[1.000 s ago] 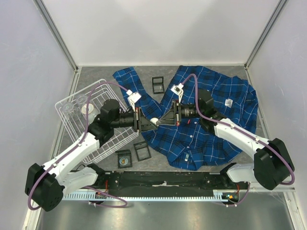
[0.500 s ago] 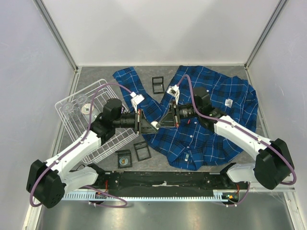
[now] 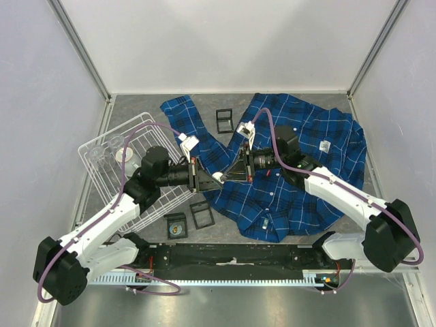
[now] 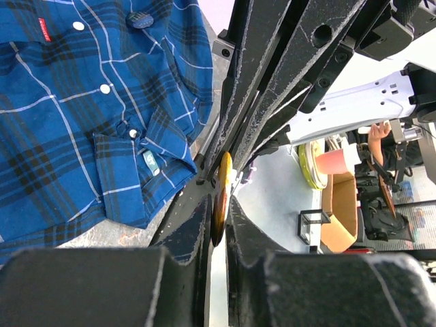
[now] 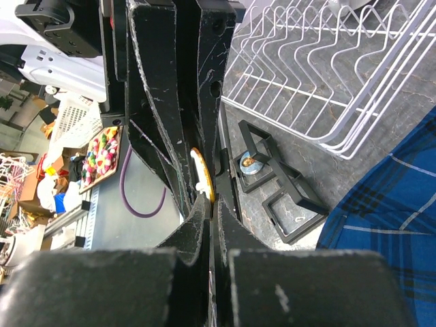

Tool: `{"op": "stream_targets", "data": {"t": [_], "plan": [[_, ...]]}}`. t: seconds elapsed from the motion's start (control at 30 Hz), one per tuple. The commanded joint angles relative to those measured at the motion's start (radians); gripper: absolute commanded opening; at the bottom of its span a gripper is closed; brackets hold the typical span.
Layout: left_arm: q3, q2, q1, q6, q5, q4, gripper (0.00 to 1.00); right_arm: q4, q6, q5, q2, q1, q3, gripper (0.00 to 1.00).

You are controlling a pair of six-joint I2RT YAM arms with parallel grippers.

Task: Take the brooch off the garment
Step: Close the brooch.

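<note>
TIP TO TIP: Two YAM arms meet above the L part of the garment [image 3: 320, 129]. The garment is a bright blue plaid button-up shirt spread flat, w/ one sleeve reaching out toward the L rear.

The left end effector [image 3: 208, 178] is clamped on the brooch [image 4: 220, 189], a small round piece w/ a gold rim (edge-on from the L wrist cam, pale from overhead), gripped flat between both pads. The right end effector [image 5: 210, 203] faces it from the opposite side. Its jaws are pressed fully together and its tips sit right against the brooch's rim. Whether they pinch any part of it can't be told.

The brooch hangs in the air between the two, above the L part of the shirt. In the L wrist view it is clear of the fabric.

To the L, a white wire basket [image 3: 112, 131] sits tilted on the surface. Small black square frames [image 3: 201, 214] lie near the front edge, btwn basket and shirt, and one more sits at the rear beside the sleeve.
</note>
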Motion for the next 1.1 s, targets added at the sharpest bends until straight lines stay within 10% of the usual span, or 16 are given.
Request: {"op": "stream_targets", "data": {"t": [0.0,1.07], "plan": [[-0.013,0.003,0.005,-0.096,-0.002,0.122,0.11,0.028,-0.021,-0.003,-0.032,0.009,-0.017,0.0],[-0.08,0.034,0.005,-0.275,0.076,0.277,0.03,-0.117,-0.245,0.035,-0.086,0.047,0.03,0.0]]}}
